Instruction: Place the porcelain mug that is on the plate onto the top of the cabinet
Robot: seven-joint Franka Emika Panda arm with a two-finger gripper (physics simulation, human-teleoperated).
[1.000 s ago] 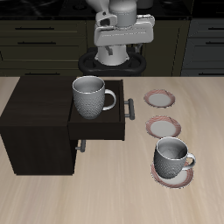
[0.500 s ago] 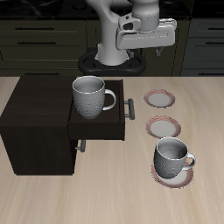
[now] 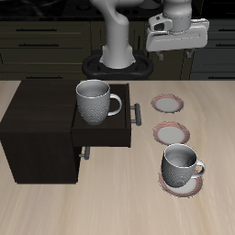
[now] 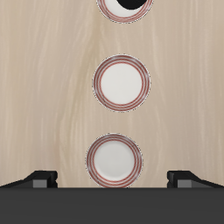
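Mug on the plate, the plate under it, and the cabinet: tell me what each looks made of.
The mug on the plate looks like pale grey-white porcelain with a finely dimpled, matte surface and a grey inside. The plate looks ceramic too: smooth, with a pinkish-brown rim. The cabinet looks like near-black wood, though no grain shows clearly; its bar handle is grey and looks like metal.

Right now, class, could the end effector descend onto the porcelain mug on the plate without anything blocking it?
Probably yes. The end effector hangs high and farther back, nothing stands above the porcelain mug on its plate, and the open drawer sits well aside.
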